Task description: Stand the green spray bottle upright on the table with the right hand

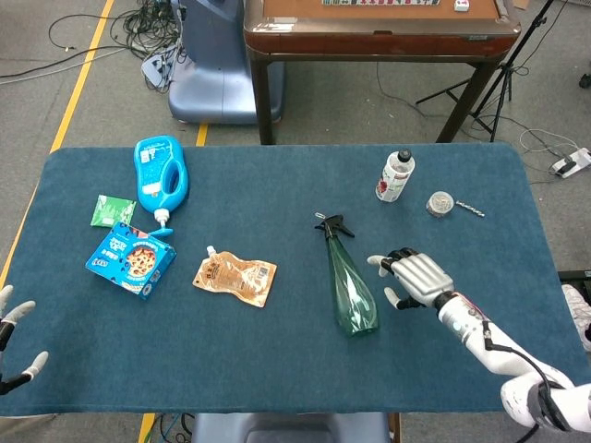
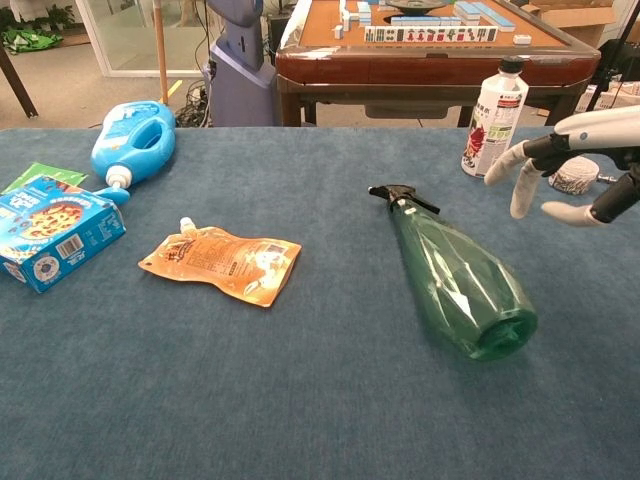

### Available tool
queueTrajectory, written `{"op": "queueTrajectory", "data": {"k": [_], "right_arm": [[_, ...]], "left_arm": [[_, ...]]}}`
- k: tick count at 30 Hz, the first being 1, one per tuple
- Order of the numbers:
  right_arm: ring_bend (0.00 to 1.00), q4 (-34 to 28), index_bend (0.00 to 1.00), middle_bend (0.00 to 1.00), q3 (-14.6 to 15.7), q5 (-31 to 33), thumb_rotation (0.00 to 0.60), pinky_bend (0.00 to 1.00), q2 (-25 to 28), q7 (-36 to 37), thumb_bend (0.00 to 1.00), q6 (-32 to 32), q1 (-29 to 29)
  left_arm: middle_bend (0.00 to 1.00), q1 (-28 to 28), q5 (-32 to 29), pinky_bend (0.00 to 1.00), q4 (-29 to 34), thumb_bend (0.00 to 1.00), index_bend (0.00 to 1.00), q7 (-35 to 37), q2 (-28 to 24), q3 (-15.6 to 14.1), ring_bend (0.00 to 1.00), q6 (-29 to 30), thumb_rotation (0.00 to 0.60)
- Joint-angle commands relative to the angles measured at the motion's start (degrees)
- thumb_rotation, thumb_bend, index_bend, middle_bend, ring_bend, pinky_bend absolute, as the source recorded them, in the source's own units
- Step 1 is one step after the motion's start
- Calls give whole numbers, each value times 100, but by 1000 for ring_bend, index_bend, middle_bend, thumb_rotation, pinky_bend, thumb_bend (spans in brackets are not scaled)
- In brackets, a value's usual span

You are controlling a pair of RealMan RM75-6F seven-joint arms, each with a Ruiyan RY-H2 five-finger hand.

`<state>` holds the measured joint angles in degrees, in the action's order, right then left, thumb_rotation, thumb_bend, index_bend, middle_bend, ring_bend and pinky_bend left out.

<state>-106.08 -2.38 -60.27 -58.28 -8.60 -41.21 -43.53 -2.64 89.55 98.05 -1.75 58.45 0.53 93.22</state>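
Note:
The green spray bottle [image 1: 349, 286] [image 2: 455, 280] lies on its side on the blue table, black nozzle pointing to the far side, base toward me. My right hand [image 1: 417, 278] [image 2: 565, 172] hovers just right of the bottle, fingers spread, holding nothing and not touching it. My left hand [image 1: 14, 346] shows only as fingertips at the table's near left edge in the head view, apart and empty.
An orange pouch [image 1: 235, 278] lies left of the bottle. A blue snack box [image 1: 129, 258], green packet [image 1: 112, 210] and blue detergent jug [image 1: 161, 173] sit at the far left. A white bottle [image 1: 395, 175] and a small tin [image 1: 441, 203] stand behind the right hand.

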Motion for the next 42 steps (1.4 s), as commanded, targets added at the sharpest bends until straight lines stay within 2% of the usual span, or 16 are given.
{"op": "queueTrajectory", "data": {"k": [1, 7, 9, 24, 42], "right_arm": [[142, 423, 105, 289, -187, 391, 491, 133, -275, 235, 828, 354, -246], [141, 978, 79, 289, -330, 914, 492, 129, -674, 379, 980, 740, -576], [141, 1117, 73, 289, -351, 1033, 492, 128, -804, 402, 997, 827, -667], [141, 2119, 65, 284, -278, 1792, 490, 128, -1896, 329, 1000, 1095, -1283], [141, 2344, 65, 284, -552, 2032, 491, 124, -2665, 388, 1000, 1170, -1836]], "left_arm": [[10, -12, -9, 44, 5, 255, 193, 3, -10, 0, 44, 13, 600], [10, -39, 2, 44, 12, 255, 193, -2, -11, -16, 44, 38, 600], [9, -44, 3, 44, 13, 255, 193, -6, -8, -19, 44, 40, 600], [10, -85, -5, 44, -3, 255, 193, 30, -19, -26, 44, 74, 600], [10, -121, -52, 44, -67, 255, 193, 61, -8, -34, 44, 60, 600]]}}
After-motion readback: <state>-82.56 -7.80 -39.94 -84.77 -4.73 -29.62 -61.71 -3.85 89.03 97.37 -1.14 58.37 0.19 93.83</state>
